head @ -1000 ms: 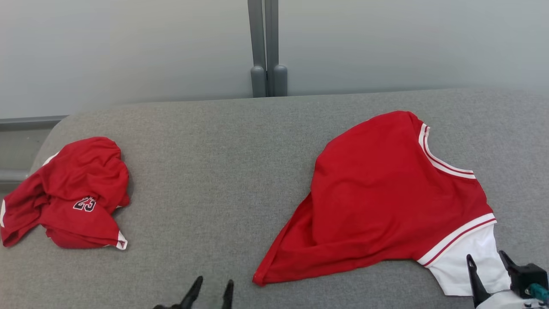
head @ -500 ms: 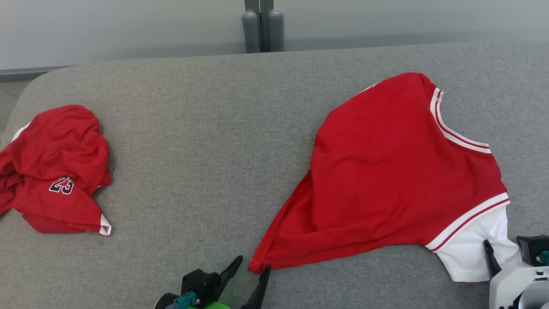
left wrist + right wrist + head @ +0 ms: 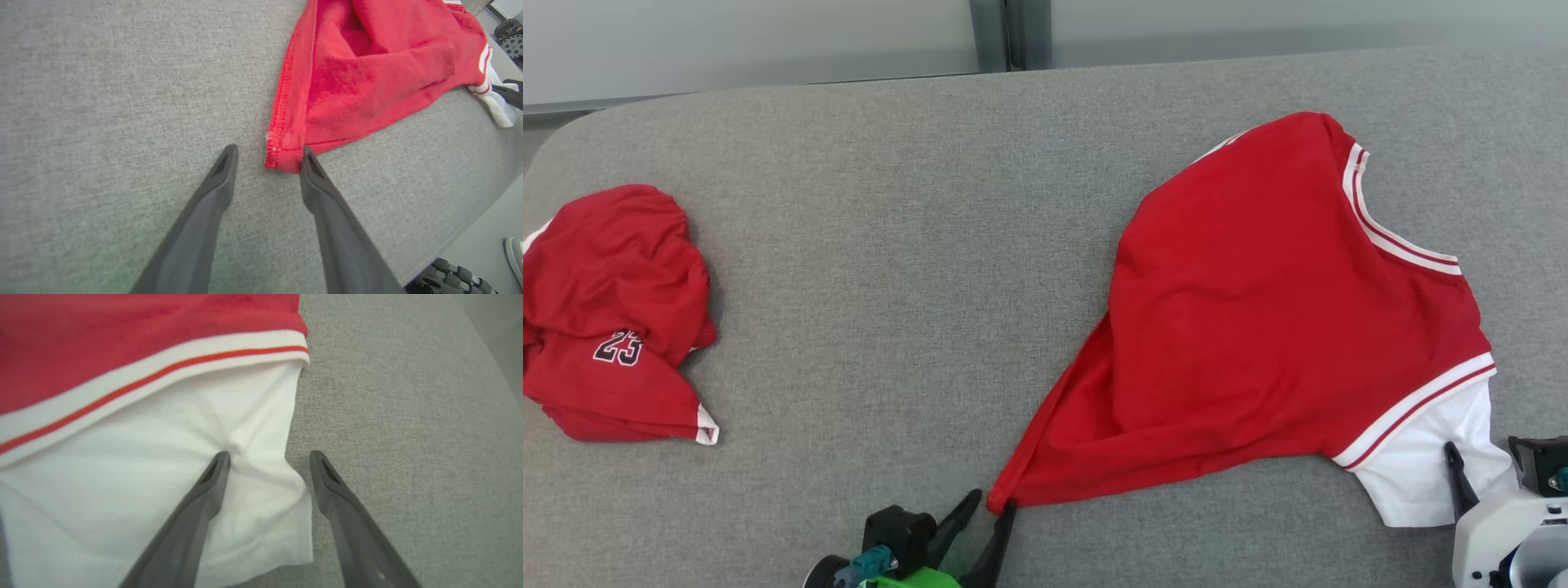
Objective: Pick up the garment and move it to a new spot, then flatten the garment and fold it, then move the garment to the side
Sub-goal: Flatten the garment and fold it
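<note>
From the head, the jersey (image 3: 1258, 327) lies spread but crooked on the right half of the grey cushion (image 3: 915, 245). Its near-left corner (image 3: 1001, 502) is drawn out to a point and its white sleeve (image 3: 1413, 474) lies at the near right. The left gripper (image 3: 984, 518) sits at that point and the right gripper (image 3: 1490, 469) at the sleeve. With one at each end, I judge the aim is to lift or stretch the cloth between them. A red bundle (image 3: 605, 318) numbered 23 lies well apart at the far left, and only this view shows it or the jersey's whole outline. The left wrist view gives what the head cannot. The fingers stand apart around the stitched corner, the right-hand one touching its edge and the other clear of it on bare cushion, so the gripper is open and nothing is pinched yet. It also catches a dark finger of the other arm by the sleeve, at the right edge. The right wrist view shows that gripper spread wide as well. One finger presses a dimple into the white cloth and the other rests on cushion just beside the sleeve's edge, so a flap of sleeve lies between them, ready to be nipped. The red-striped band runs above.
</note>
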Robot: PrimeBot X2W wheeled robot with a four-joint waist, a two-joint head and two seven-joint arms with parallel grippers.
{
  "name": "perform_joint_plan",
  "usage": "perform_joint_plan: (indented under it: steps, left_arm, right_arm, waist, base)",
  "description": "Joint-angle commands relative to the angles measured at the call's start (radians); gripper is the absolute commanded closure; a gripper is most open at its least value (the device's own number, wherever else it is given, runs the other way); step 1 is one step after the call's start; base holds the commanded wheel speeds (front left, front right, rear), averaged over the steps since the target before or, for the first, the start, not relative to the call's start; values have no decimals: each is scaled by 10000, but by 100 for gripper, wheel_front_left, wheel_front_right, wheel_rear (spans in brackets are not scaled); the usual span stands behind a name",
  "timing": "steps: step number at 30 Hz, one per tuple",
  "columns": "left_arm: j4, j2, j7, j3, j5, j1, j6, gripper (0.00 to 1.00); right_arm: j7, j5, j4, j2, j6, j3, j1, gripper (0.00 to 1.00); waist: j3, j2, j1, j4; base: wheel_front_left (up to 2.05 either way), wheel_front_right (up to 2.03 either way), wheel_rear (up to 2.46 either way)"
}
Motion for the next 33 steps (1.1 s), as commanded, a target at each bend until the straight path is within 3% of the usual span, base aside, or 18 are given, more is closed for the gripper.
perform_joint_plan:
  steps: [1,4,5,7,13,18,21,24,28,33]
  left_arm:
    - [-13,96,4,-6,-42,-13,60,100]
    - [-44,110,175,-45,-160,53,29,100]
    - [-66,152,249,-53,-211,100,26,100]
    - [-141,187,393,-52,-340,217,12,100]
    - [-1165,375,876,218,-1227,651,-91,100]
    - [-3566,676,1695,582,-3746,1405,-259,100]
    - [-5547,1216,2199,565,-5361,1823,-281,100]
    - [-7542,1984,2657,547,-7089,2180,-285,100]
    - [-9444,2728,2940,720,-8740,2246,-283,100]
    - [-11099,3049,3028,1074,-10374,1772,-285,100]
  right_arm:
    - [174,40,81,91,5,89,247,0]
    - [437,171,118,150,8,187,351,0]
    - [583,268,152,175,19,200,378,51]
    - [862,499,195,219,19,369,483,100]
    - [1188,2167,-769,119,18,534,683,100]
    - [1683,5324,-3413,31,4,-248,1095,100]
    - [2166,7341,-5401,-163,4,-1199,1340,100]
    - [2756,8852,-6975,-282,4,-2862,1269,100]
    - [3746,10167,-8109,-558,4,-4547,648,100]
    - [5140,10956,-8692,-911,4,-5208,-435,100]
  waist:
    - [1,0,0,16]
    - [-31,0,0,37]
    - [-49,0,0,36]
    - [-100,0,0,33]
    - [-235,0,0,48]
    - [-395,0,0,-17]
    - [-509,0,0,-143]
    - [-631,0,0,-261]
    - [-804,0,0,-320]
    - [-745,0,0,-382]
  base:
    - [0,0,0]
    - [0,0,0]
    - [0,0,0]
    - [0,0,0]
    - [0,0,0]
    - [0,0,0]
    - [0,0,0]
    - [0,0,0]
    - [0,0,0]
    - [0,0,0]
